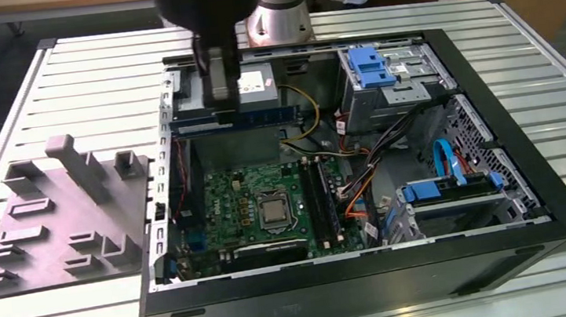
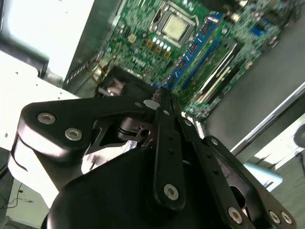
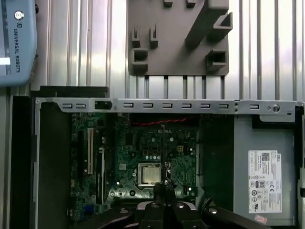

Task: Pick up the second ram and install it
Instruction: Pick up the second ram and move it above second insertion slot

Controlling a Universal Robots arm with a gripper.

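Observation:
My gripper (image 1: 222, 102) hangs over the back part of the open computer case (image 1: 503, 246), shut on the second ram (image 1: 263, 116). The ram is a slim dark blue-green stick, held level and lengthwise above the motherboard. In the first wrist view it appears edge-on as a thin line (image 3: 162, 152) running out from the closed fingertips (image 3: 164, 190), over the motherboard (image 3: 143, 157). The memory slots (image 1: 318, 194) lie beside the processor socket (image 1: 270, 207), toward the exterior view's right. In the second wrist view the gripper (image 2: 159, 98) is above blue slots (image 2: 195, 43).
A grey holder tray (image 1: 58, 221) with upright blocks lies on the slatted table at the exterior view's left of the case. Inside the case are a drive cage with blue latches (image 1: 370, 66), loose cables (image 1: 363, 174) and a second blue bay (image 1: 455, 188). The case's metal rim (image 3: 167, 106) borders the motherboard.

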